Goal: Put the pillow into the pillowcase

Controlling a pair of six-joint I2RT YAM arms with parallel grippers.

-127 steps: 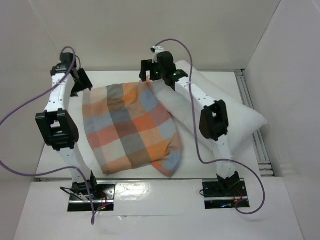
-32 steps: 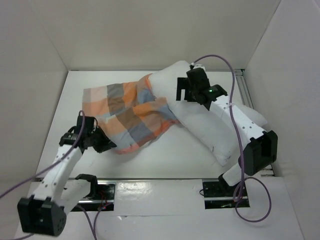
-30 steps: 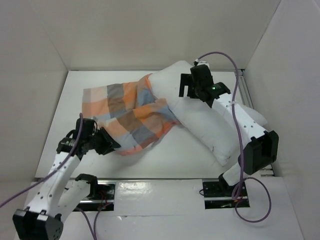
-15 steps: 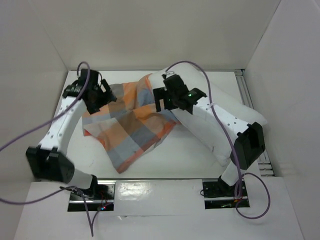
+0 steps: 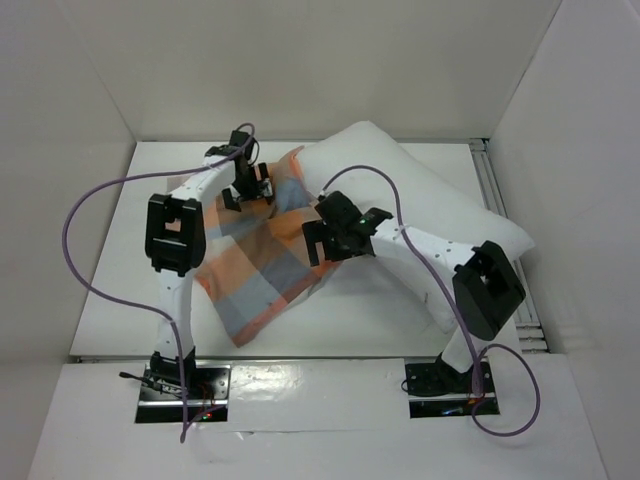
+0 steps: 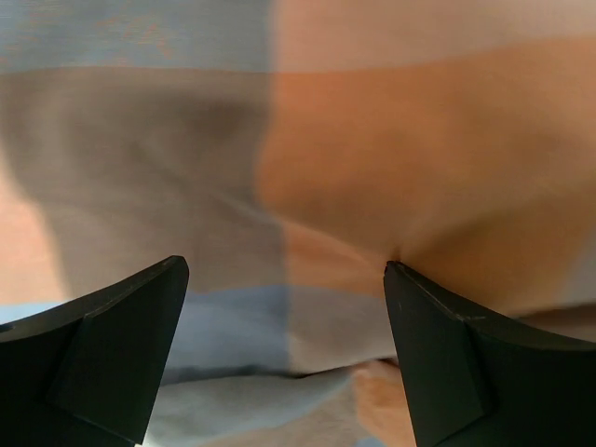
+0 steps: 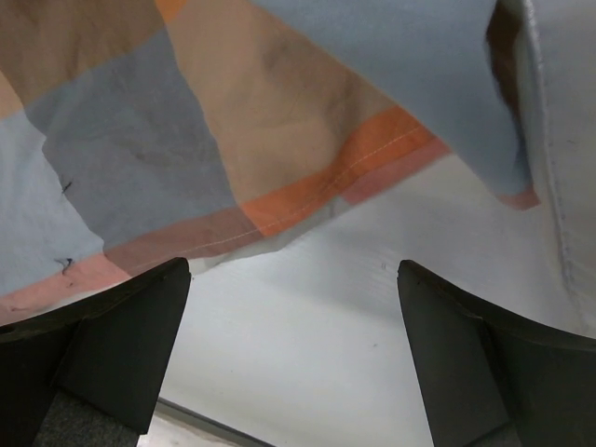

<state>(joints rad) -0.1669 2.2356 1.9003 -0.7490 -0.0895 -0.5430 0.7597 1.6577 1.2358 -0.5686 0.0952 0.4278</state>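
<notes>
The pillowcase (image 5: 265,280), in orange, grey-blue and cream checks, lies crumpled across the middle of the table. Its right edge overlaps the white pillow (image 5: 450,215), which lies diagonally at the right. My left gripper (image 5: 248,195) hangs over the pillowcase's far part. In the left wrist view it (image 6: 284,264) is open, with checked cloth (image 6: 279,168) filling the frame and nothing between the fingers. My right gripper (image 5: 322,245) is at the pillowcase's right edge beside the pillow. It (image 7: 293,265) is open over bare table (image 7: 354,326), just below the pillowcase hem (image 7: 307,186), with the pillow seam (image 7: 559,140) at the right.
White walls close in the table on the left, back and right. A metal rail (image 5: 500,200) runs along the right side behind the pillow. Purple cables (image 5: 90,200) loop from both arms. Bare table (image 5: 130,260) shows left of the pillowcase.
My left gripper let go of the pillowcase's near-left corner, opened and swung to its far part. My right gripper slid down-left off the pillow to the pillowcase's edge.
</notes>
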